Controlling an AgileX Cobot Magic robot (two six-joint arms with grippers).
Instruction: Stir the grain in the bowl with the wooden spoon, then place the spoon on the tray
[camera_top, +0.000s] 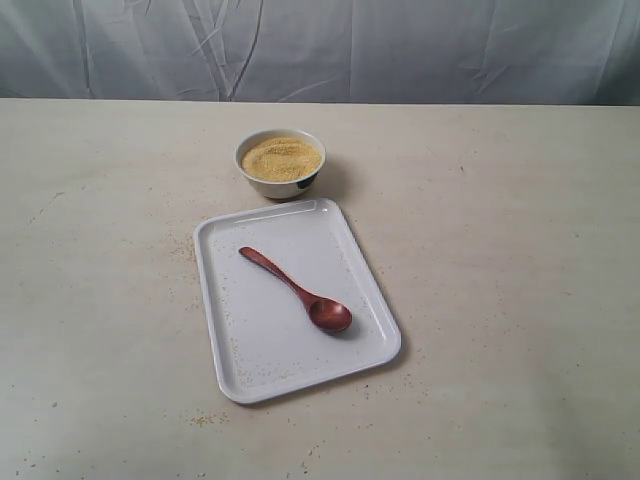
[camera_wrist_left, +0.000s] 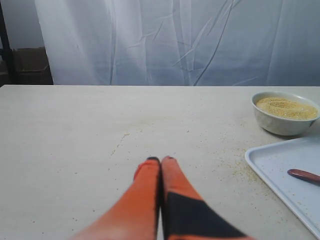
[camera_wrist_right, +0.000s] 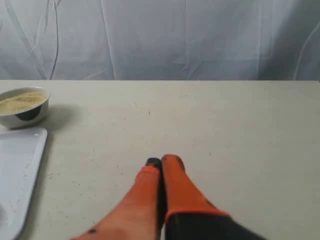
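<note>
Left fingers (camera_wrist_left: 170, 167): orange, pressed together tip to tip, holding nothing; they stand over bare desk (camera_top: 500, 250) on the left side of the tray, well apart from it; they do not touch the desk.

Right fingers (camera_wrist_right: 172, 167): orange, likewise pressed together and empty; over bare desk on the right side of the tray, well apart from the bowl.

Wooden spoon (camera_top: 295, 288): dark reddish-brown; lies flat inside the tray (camera_top: 270, 345), untouched by either pair of fingers; handle end points toward the bowl, oval end lies toward the tray's near right corner, hollow side up.

Tray: white, rectangular, rounded corners, low rim; set slightly askew on the desk; a few specks lie on its surface.

Bowl (camera_top: 263, 183): small, white, upright, just beyond the tray's far edge; a dark mark (camera_top: 306, 183) on its outer wall.

Grain (camera_top: 281, 158): fine yellow mass filling the bowl close to the rim; loose specks (camera_top: 205, 418) lie scattered on the desk around the tray.

Backdrop: pale creased cloth (camera_top: 320, 50) behind the desk.
</note>
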